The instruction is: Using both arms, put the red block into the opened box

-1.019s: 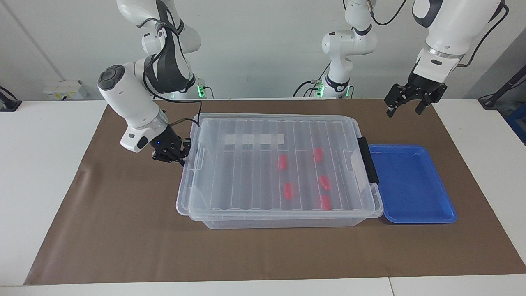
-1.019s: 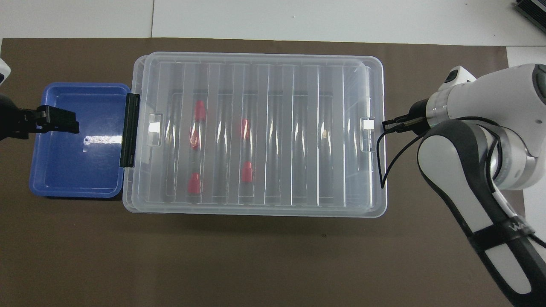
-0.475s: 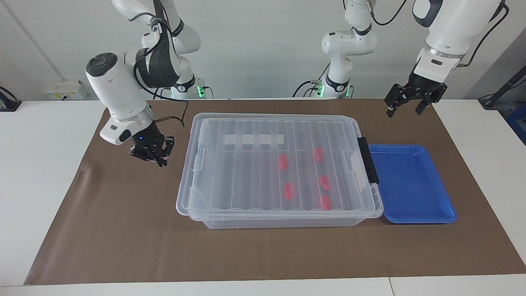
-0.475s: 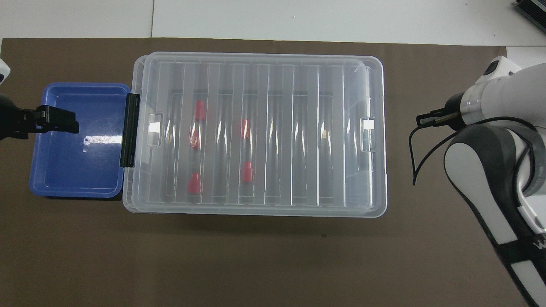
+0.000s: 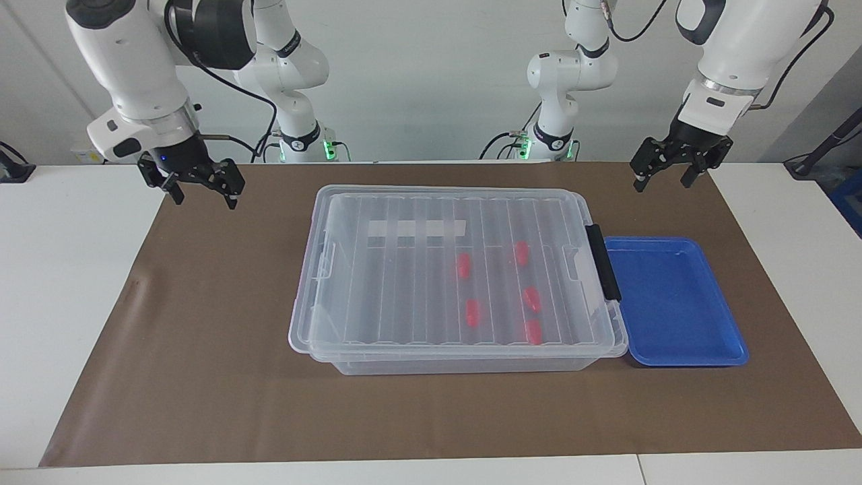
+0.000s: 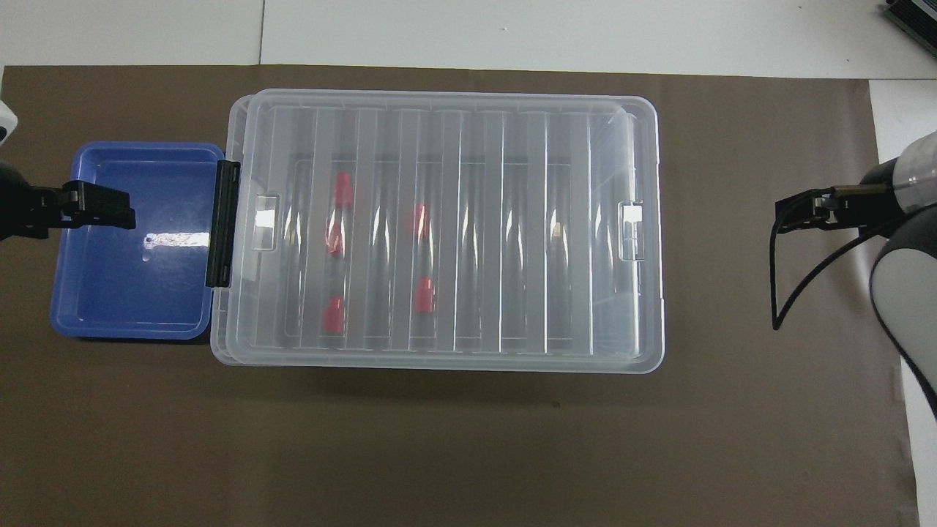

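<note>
i saw five red blocks (image 5: 473, 312) inside the box (image 5: 350, 367) with its lid (image 5: 377, 283) on. right gripper (image 5: 199, 188) and left gripper (image 5: 662, 174) hung open and empty near the bench corners. i judged the unlatched lid could slip.

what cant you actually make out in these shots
- Whether the lid is latched or just resting on the box: unclear in both views.
- The red blocks: five in the facing view; in the overhead view lid ribs and glare blur one.
- The left gripper: overhead view cuts it at the frame edge, over the blue tray.
- The right gripper: overhead view shows it side-on; jaws are clearer in the facing view.
</note>
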You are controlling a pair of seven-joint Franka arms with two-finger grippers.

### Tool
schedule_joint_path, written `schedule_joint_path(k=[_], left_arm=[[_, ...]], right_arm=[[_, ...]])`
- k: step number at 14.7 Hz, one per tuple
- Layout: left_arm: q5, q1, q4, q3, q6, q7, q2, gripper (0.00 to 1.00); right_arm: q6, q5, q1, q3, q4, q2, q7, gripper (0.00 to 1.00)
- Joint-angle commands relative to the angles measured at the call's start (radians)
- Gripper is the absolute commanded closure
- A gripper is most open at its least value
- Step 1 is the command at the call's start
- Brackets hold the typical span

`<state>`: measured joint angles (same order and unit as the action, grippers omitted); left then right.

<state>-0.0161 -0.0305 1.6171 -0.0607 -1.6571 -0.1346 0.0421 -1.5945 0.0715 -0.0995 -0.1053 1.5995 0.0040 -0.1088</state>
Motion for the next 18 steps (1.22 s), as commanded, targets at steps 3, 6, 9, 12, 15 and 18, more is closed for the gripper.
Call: schedule_joint_path(k=[3,6,9,12,15,18], left_arm=[[-0.015,-0.016,0.041,0.018,-0.027,0.015,0.032,0.00],[-0.015,-0.016,0.041,0.018,-0.027,0.015,0.032,0.00],[-0.015,-0.016,0.041,0.018,-0.027,0.015,0.032,0.00],[-0.015,-0.016,0.041,0.018,-0.027,0.015,0.032,0.00],[-0.015,-0.016,0.041,0.018,-0.027,0.015,0.032,0.00],[-0.015,-0.016,0.041,0.018,-0.027,0.015,0.032,0.00]], right_arm=[[0.048,0.010,0.012,0.009,-0.004,-0.021,-0.009,0.00],[0.073,-0.001,0.011,0.013,0.000,-0.027,-0.005,0.00],[0.074,-0.004,0.009,0.015,0.000,-0.027,-0.005,0.00],[0.093,-0.025,0.009,0.015,-0.006,-0.027,-0.009,0.00],[0.093,-0.053,0.015,0.013,-0.003,-0.029,-0.012,0.00],[0.091,-0.053,0.014,0.013,0.000,-0.029,-0.008,0.00]])
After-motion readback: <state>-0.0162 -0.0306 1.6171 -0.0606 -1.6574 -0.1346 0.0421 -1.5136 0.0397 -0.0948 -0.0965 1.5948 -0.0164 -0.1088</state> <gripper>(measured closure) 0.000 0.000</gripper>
